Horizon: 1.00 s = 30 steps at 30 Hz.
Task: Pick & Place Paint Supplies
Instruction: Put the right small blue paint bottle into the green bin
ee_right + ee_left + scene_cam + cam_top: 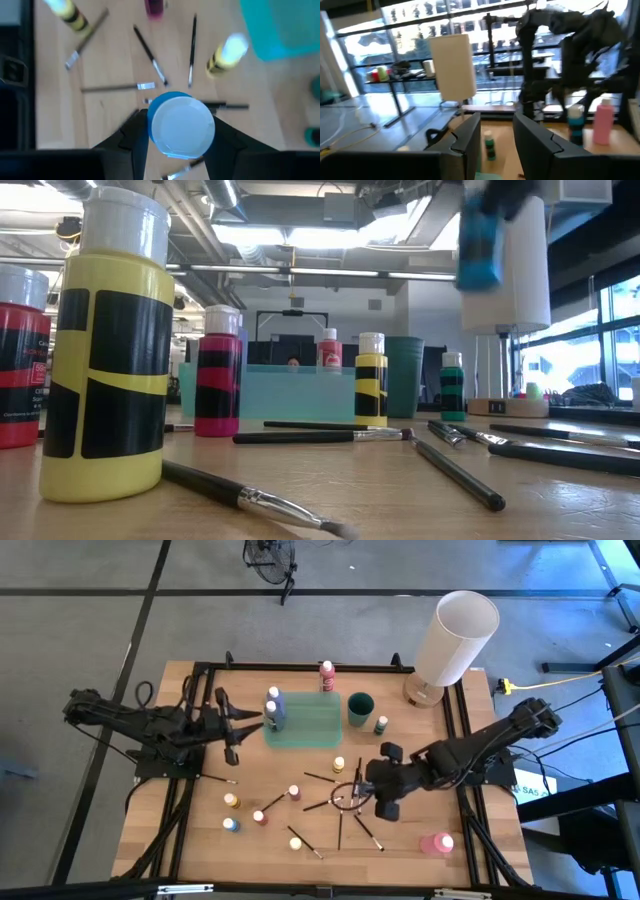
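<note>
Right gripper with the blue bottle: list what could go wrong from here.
1. The right gripper holds the blue bottle only by its sides above the scattered brushes; a slip could drop it onto them.
2. The teal tray already holds two bottles at the end near the left gripper; setting the bottle down there may topple them.

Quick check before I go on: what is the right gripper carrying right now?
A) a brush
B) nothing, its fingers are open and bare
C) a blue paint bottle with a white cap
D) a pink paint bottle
C. In the right wrist view the right gripper has its fingers closed on either side of a blue paint bottle with a white cap, held above the brushes lying on the table.
</note>
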Each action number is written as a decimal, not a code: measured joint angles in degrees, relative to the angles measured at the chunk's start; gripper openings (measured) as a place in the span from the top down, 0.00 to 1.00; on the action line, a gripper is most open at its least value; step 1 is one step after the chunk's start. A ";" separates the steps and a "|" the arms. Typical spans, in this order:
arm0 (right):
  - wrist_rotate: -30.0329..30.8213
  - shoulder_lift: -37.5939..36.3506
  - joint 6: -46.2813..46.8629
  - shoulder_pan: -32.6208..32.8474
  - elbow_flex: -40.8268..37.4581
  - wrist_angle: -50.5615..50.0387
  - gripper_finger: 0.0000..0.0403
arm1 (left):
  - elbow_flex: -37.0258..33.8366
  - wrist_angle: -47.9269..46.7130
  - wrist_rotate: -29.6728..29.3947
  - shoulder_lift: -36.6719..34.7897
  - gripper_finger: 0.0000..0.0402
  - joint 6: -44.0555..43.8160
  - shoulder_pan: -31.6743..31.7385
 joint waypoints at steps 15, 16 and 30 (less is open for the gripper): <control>-6.40 0.76 -8.35 -17.06 7.46 2.05 0.64 | 0.00 -5.57 -6.17 -4.99 0.73 3.51 0.00; -7.00 1.23 -9.08 -18.13 7.46 2.55 0.64 | 0.00 -6.18 -6.17 -5.22 0.73 3.50 0.00; -17.26 10.61 -15.12 -29.16 7.46 15.70 0.64 | 0.00 -9.76 -5.50 -13.63 0.74 2.38 0.00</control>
